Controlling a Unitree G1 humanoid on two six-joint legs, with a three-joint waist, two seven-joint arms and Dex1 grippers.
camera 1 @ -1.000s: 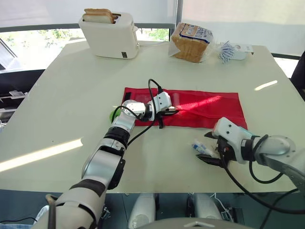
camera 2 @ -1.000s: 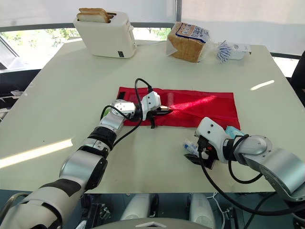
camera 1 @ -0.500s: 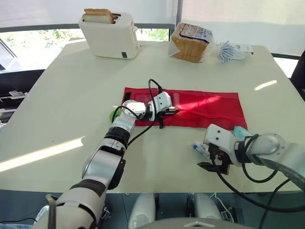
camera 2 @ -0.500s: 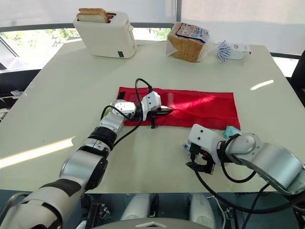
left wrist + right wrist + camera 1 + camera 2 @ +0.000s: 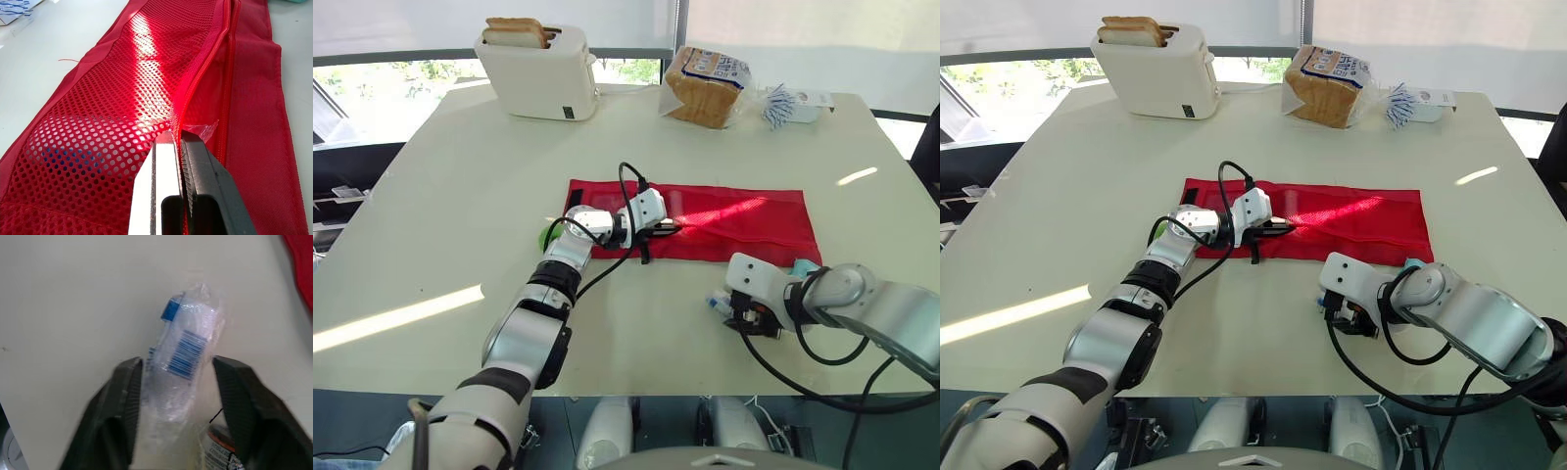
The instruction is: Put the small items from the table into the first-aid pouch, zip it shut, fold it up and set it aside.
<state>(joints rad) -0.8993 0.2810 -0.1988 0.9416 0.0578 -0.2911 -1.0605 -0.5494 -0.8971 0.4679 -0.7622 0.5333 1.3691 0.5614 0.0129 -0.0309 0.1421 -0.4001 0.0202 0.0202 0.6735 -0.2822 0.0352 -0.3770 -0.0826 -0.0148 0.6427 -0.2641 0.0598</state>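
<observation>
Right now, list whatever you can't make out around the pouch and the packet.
Blue item in the pouch: left wrist view, mesh blurs it.
Green thing: left eye view, left arm covers most.
Teal item: left eye view, right arm hides most.
Printed item by the packet: right wrist view, cut off by the picture's edge.

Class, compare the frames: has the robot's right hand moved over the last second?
Yes. Against the near edge of the red pouch, the right hand has shifted toward the robot's left and now straddles the clear wrapped packet, open.
</observation>
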